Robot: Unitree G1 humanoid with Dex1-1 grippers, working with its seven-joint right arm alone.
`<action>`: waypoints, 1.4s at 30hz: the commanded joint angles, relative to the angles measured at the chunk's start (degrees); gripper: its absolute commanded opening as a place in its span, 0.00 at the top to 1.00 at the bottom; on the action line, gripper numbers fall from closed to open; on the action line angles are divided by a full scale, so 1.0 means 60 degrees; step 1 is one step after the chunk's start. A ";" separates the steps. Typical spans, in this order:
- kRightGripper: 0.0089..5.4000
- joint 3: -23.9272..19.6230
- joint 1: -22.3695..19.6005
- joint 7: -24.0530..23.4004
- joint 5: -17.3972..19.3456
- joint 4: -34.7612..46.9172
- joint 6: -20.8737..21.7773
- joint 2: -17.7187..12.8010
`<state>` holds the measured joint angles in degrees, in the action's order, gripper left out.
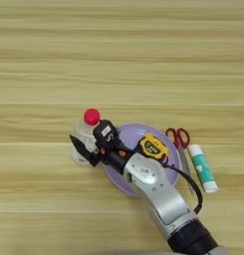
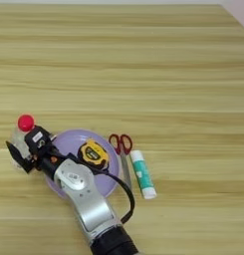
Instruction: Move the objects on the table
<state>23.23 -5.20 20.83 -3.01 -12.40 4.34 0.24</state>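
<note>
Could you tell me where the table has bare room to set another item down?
The whole far half of the table is bare, as is the right of the glue stick. It is crowded around the plate, with bottle, hand, tape measure and scissors.

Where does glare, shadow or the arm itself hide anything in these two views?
Left eye view: light is even, with no strong glare; the arm covers the near part of the plate, and the hand overlaps the bottle. Right eye view: the same soft light; the glue stick shows unobstructed, but the arm's cable covers the tape measure's near edge and the scissors' tip.
</note>
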 commanded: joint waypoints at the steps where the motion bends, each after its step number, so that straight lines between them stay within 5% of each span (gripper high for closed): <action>1: 0.39 -0.0005 -0.0546 -0.0064 -0.0042 0.0078 0.0608 0.0318; 42: 0.39 0.0116 -0.0503 -0.0107 -0.0343 -0.1369 0.1081 0.0476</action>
<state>24.54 -5.39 20.66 -5.19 -22.14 9.60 1.51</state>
